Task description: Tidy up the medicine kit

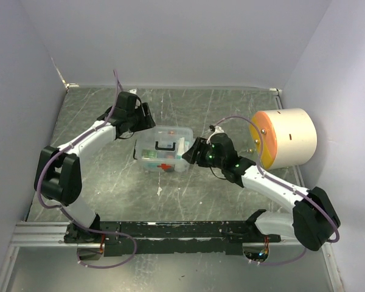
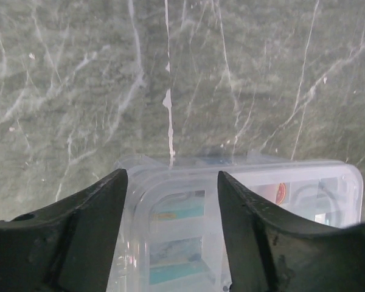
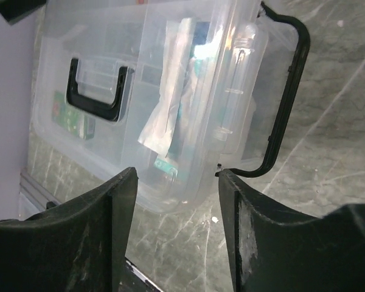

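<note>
Medicine kit point(image 1: 163, 150) sits on the green marbled table point(image 1: 97, 182), roughly mid-table, between the two grippers. Clear box; through the walls I can see teal and green packets and a white wrapped strip point(image 3: 165, 103). The red cross mark point(image 1: 165, 166) is on the kit's near side. Black handle point(image 3: 96, 91) lies flat on top of the kit. A second black bail point(image 3: 286, 97) hangs off the kit's end nearest the right arm.

Left gripper point(image 1: 144, 121) is at the kit's far-left corner, just beside it. Jaws are spread wide. In the left wrist view the kit's edge shows in the gap between the fingers point(image 2: 97, 225). Can't tell whether they touch it.

Right gripper point(image 1: 194, 152) is at the kit's right end, very close. Jaws are also spread wide and hold nothing. In the right wrist view only a corner of the kit shows at the top of the gap between the fingers point(image 3: 103, 219). Contact there is unclear too.

Big cream cylinder point(image 1: 289, 139) lies on its side to the right of the kit, well apart from it, beyond the right gripper. Its orange face point(image 1: 260, 139) points toward the kit.
</note>
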Controlling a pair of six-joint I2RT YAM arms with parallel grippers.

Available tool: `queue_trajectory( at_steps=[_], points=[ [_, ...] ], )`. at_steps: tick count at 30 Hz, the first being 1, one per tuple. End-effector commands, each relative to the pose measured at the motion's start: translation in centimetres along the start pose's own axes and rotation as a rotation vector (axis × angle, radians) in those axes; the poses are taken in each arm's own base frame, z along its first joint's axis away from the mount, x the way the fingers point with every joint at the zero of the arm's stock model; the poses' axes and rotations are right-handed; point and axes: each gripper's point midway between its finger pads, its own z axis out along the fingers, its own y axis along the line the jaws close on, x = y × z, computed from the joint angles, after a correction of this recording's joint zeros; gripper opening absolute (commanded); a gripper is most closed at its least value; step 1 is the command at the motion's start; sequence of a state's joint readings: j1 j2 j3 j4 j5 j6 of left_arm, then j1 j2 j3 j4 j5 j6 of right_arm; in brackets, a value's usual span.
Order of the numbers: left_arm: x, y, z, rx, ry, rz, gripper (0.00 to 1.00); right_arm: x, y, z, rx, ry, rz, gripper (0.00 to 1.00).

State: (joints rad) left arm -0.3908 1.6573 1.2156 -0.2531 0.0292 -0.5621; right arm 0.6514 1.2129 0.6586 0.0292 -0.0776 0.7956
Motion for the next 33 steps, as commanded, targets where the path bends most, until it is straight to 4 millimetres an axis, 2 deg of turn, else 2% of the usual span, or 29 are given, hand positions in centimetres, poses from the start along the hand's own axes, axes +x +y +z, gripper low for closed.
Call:
queue_trajectory(
  at_steps=[1,4,7,9,13,16,18,27,30,33],
  points=[
    [3.0,-0.3,-1.6,-0.005,0.160,0.045,0.74,-2.5,-0.3,-0.9,0.067,-0.077,0.040,0.57],
    [1.1,-1.3,-3.1,0.053,0.149,0.033,0.79,-3.9,-0.7,-1.2,0.079,-0.155,0.040,0.63],
    [-1.1,-1.8,-4.9,0.060,0.085,0.042,0.91,-5.0,-1.3,-1.1,0.084,-0.219,0.052,0.74],
    [-2.1,-1.4,-5.9,0.037,0.047,0.057,0.99,-5.5,-1.4,-0.8,0.071,-0.229,0.065,0.78],
    [-2.8,1.1,-7.2,-0.063,0.005,0.053,1.00,-5.8,-1.6,-0.1,0.058,-0.228,0.080,0.80],
    [-1.9,2.3,-7.5,-0.080,0.008,0.024,0.97,-5.5,-2.7,0.6,0.049,-0.221,0.116,0.83],
    [-0.7,2.2,-7.5,-0.045,0.032,0.014,0.94,-5.8,-2.9,0.8,-0.002,-0.239,0.132,0.86],
    [3.6,2.3,-6.5,0.015,0.184,0.012,0.88,-2.5,-4.2,2.1,-0.061,-0.185,0.268,0.90],
    [4.3,2.6,-6.2,0.005,0.204,0.005,0.84,-2.0,-5.5,2.6,-0.049,-0.176,0.320,0.90],
    [4.8,2.9,-6.0,-0.002,0.213,-0.002,0.77,-1.5,-5.6,2.8,-0.063,-0.163,0.346,0.90]
  ],
)
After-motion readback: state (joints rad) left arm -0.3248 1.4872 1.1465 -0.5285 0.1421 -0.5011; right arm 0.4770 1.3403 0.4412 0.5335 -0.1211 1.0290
